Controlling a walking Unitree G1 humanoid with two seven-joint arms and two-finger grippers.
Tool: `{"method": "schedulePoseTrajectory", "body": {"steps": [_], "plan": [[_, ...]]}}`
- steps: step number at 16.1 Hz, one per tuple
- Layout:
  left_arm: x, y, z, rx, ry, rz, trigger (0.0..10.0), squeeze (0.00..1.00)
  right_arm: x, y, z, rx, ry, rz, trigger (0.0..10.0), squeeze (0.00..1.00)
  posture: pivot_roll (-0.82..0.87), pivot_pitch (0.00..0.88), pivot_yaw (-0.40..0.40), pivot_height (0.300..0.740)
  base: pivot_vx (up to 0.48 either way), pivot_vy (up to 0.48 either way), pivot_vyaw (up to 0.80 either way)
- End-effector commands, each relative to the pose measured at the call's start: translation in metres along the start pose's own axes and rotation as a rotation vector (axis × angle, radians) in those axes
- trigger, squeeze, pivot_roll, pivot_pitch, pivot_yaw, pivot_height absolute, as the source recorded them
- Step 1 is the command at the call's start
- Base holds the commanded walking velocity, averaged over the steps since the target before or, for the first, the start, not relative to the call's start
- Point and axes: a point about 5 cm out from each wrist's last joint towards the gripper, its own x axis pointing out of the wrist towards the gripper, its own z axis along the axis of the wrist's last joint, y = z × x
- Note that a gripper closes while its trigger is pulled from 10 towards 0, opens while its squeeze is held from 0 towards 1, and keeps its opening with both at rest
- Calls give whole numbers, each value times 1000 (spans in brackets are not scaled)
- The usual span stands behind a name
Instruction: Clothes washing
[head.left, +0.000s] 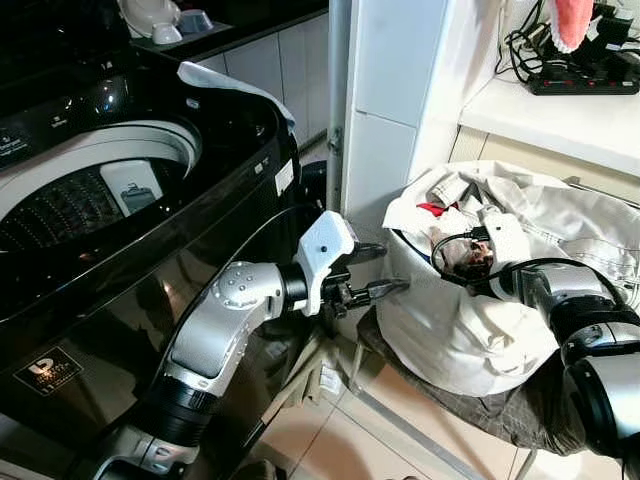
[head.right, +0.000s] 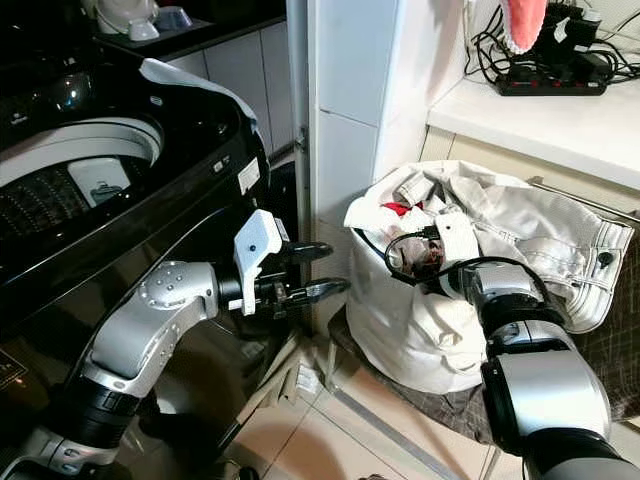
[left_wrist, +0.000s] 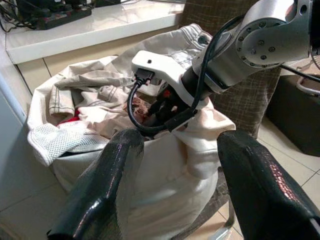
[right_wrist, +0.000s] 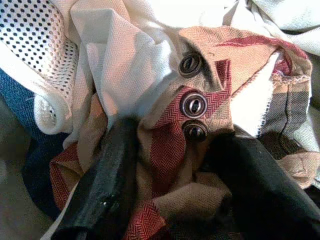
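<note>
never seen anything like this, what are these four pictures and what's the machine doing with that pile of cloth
It is a humanoid robot doing laundry. Two pictures come from cameras in its head, looking down; the other two sit on its wrists, looking along the black fingers. On its left stands an open washing machine. Ahead, a white laundry bag stuffed with clothes rests on a chair. The right gripper is pushed into the bag, its fingers either side of a red and tan checked garment with dark buttons. The left gripper hovers open beside the bag, holding nothing.

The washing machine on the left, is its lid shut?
No. The washing machine stands open, with its round drum showing from above.
</note>
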Motion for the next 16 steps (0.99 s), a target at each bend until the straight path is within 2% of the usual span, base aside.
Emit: {"method": "schedulePoseTrajectory", "body": {"steps": [1, 8, 11, 12, 14, 15, 16], "plan": [[0, -2, 4, 12, -9, -17, 10000, 0, -3, -3, 7, 7, -18, -4, 0, 0, -34, 0, 42, 740, 0, 0, 0], [-1, -5, 2, 8, 3, -38, 10000, 0, -7, -8, 15, 44, -66, 2, 0, 0, -40, 0, 46, 740, 0, 0, 0], [-1, -4, 2, 10, 6, -31, 10000, 0, -15, -11, 37, 94, -146, 42, 0, 0, -41, 0, 46, 740, 0, 0, 0], [-1, -2, 3, 15, 3, -12, 10000, 0, -21, -12, 52, 122, -197, 61, 0, 0, -39, 0, 45, 740, 0, 0, 0], [-1, 9, 8, 43, -26, 74, 10000, 0, -53, -20, 106, 161, -409, 117, 0, 0, -41, 0, 46, 740, 0, 0, 0], [0, 12, 11, 51, -42, 96, 10000, 0, -62, -20, 119, 172, -464, 139, 0, 0, -45, 0, 49, 740, 0, 0, 0], [0, 19, 17, 71, -79, 155, 10000, 0, -79, -18, 140, 187, -553, 193, 0, 0, -48, 0, 51, 740, 0, 0, 0]]}}
